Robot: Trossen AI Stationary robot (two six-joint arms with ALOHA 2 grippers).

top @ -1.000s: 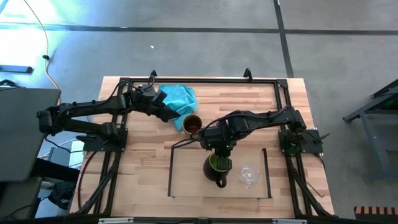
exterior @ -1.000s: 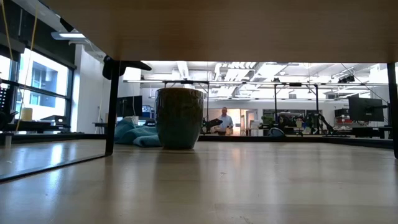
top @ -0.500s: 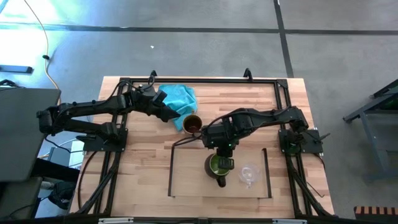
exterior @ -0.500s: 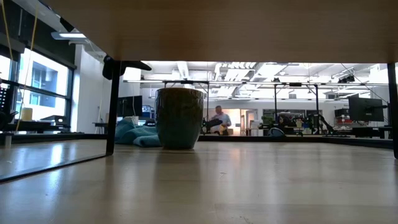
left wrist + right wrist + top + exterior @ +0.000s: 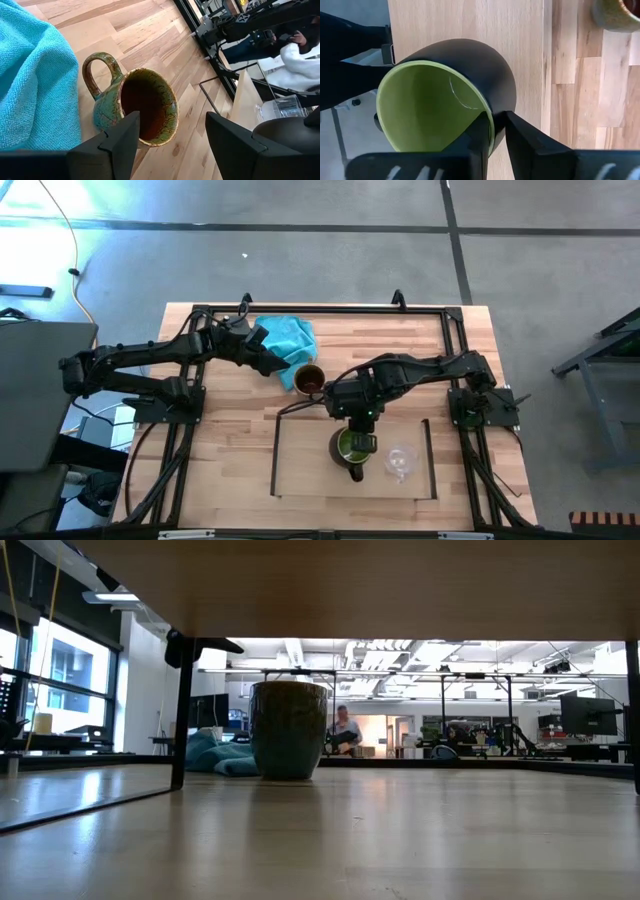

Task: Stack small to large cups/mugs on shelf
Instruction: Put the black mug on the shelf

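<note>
Right pincer (image 5: 492, 131) pinching the rim of the black, green-lined handled mug (image 5: 350, 448) on the pale wooden shelf (image 5: 300, 460), beside the small clear glass cup (image 5: 400, 461). Left pincer (image 5: 170, 132) spread open, poised over the brown-lined glazed mug (image 5: 140, 107) by the turquoise cloth (image 5: 30, 80) on the table (image 5: 400, 340). Probably mid-stacking; next, closing on that brown mug's rim.

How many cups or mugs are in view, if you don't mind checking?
3: the green mug and clear glass cup on the shelf; the brown mug beside the turquoise cloth.

Even, bright daylight overhead; window glare at the low view's side, soft foreground tabletop (image 5: 400, 850).
</note>
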